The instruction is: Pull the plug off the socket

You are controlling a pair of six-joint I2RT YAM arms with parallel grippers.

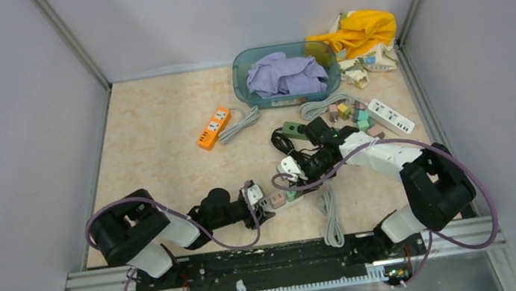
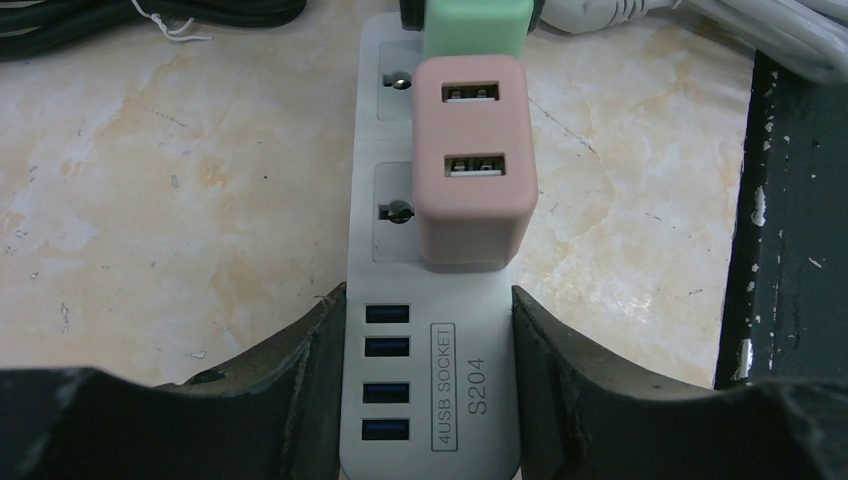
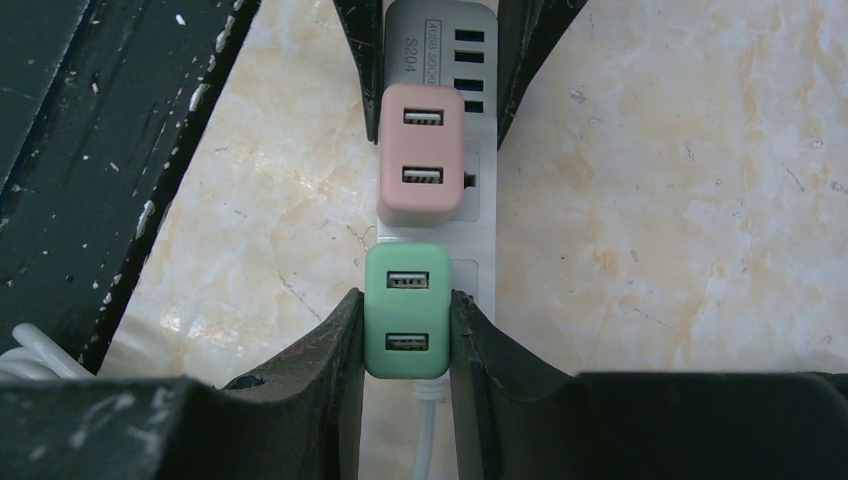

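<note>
A white power strip (image 2: pixel 430 420) marked "4USB SOCKET" lies near the table's front edge (image 1: pixel 293 198). A pink plug (image 2: pixel 472 160) and a green plug (image 3: pixel 405 310) stand in its sockets. My left gripper (image 2: pixel 428 390) is shut on the strip's USB end, one finger on each long side. My right gripper (image 3: pixel 405 345) is shut on the green plug at the cord end, its fingers (image 3: pixel 320 370) pressed on both sides. The pink plug (image 3: pixel 422 150) stands free between the two grippers. In the top view the left gripper (image 1: pixel 256 200) and right gripper (image 1: pixel 293 174) face each other over the strip.
An orange power strip (image 1: pixel 213 127), a teal basin of purple cloth (image 1: pixel 285 74), a yellow cloth (image 1: pixel 360 30), a second white strip (image 1: pixel 390 116) and several small coloured plugs (image 1: pixel 350 111) lie further back. A black rail (image 2: pixel 790 220) runs beside the strip. A coiled white cable (image 1: pixel 330 215) lies near it.
</note>
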